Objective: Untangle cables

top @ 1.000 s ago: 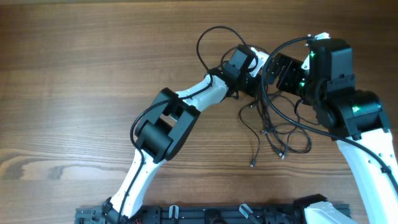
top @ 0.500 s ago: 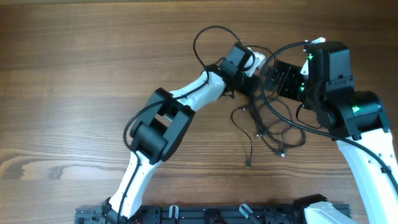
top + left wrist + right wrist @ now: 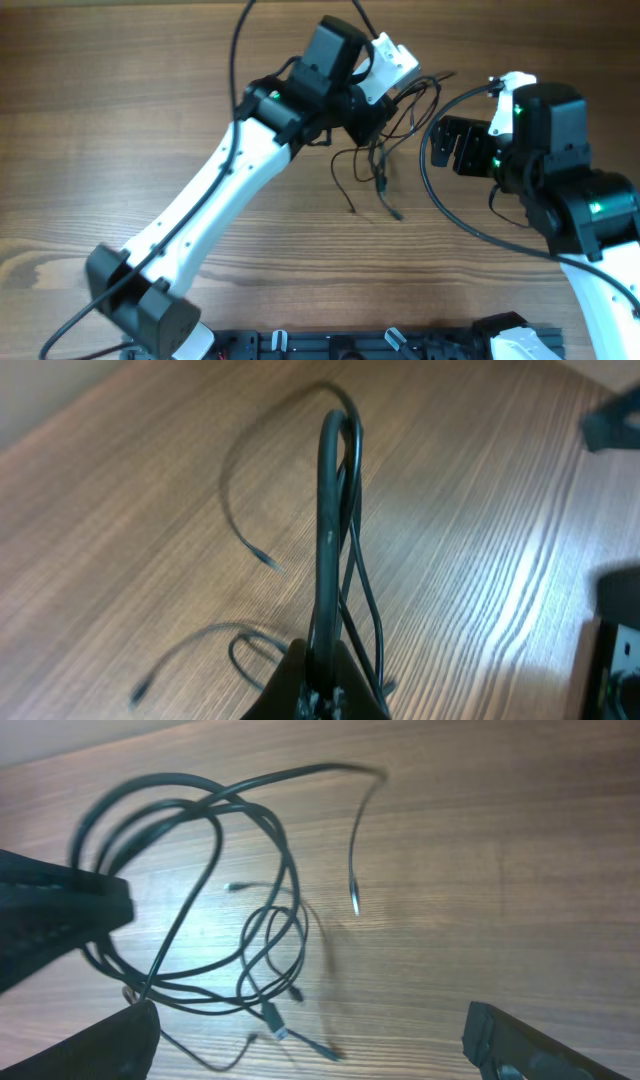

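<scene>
Several thin black cables (image 3: 378, 165) hang in a tangled bunch from my left gripper (image 3: 372, 110), which is shut on them above the table's far middle. Their loose ends with small plugs trail down to the wood. In the left wrist view the cables (image 3: 330, 510) rise as a loop out of the closed left gripper (image 3: 325, 685). My right gripper (image 3: 452, 147) stands open just right of the bunch and holds nothing. The right wrist view shows the looped cables (image 3: 200, 890) ahead of the wide-open right gripper (image 3: 310, 1035), with the dark left gripper (image 3: 50, 920) at the left edge.
The thick black wiring (image 3: 450, 215) of the right arm arcs beside the bunch. The left arm (image 3: 220, 200) crosses the table diagonally from the near left. A black rail (image 3: 350, 345) runs along the near edge.
My left gripper closed on the cables, then rose and swung left and away, pulling the bunch off the table and out from under the right gripper. The right gripper stayed open and barely moved.
</scene>
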Robot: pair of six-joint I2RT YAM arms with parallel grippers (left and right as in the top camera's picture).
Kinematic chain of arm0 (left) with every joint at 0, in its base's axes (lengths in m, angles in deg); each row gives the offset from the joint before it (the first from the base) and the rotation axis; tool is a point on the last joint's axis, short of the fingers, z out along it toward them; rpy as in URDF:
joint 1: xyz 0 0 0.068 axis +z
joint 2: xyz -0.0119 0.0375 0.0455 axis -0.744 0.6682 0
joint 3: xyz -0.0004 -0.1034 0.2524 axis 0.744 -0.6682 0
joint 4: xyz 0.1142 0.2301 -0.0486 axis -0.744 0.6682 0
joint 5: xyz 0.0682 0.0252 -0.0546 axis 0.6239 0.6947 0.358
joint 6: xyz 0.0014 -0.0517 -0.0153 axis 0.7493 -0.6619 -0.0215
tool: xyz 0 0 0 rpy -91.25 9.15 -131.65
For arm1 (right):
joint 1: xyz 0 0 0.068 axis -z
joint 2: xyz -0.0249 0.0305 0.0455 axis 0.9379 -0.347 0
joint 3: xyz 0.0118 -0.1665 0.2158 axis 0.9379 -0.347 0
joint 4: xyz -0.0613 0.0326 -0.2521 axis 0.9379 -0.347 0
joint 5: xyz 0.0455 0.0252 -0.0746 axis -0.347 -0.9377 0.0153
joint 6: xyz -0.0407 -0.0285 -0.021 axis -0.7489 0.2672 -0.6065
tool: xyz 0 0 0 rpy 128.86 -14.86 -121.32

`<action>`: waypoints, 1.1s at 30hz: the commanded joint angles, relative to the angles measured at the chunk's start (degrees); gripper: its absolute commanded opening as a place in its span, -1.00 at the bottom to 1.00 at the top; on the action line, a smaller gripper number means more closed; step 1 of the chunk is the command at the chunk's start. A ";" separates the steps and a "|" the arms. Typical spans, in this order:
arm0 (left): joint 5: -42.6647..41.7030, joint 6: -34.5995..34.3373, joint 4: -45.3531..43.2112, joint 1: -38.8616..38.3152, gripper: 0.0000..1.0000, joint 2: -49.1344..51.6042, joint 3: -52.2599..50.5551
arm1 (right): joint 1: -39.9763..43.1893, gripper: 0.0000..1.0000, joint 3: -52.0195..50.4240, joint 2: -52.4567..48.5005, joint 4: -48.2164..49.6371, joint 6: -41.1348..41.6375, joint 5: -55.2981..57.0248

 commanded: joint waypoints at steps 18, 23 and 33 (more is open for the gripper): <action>-0.50 3.17 4.74 -11.15 -0.92 -18.36 0.39 | 0.07 0.99 -0.07 2.97 2.80 -4.39 -2.03; 0.52 3.17 4.28 -11.15 -0.92 -23.47 0.39 | 0.07 1.00 -0.07 2.97 2.34 -4.35 -1.05; 16.59 2.73 3.89 -11.15 -0.92 -34.34 0.39 | 0.07 0.99 -0.07 2.97 0.61 -4.33 -0.81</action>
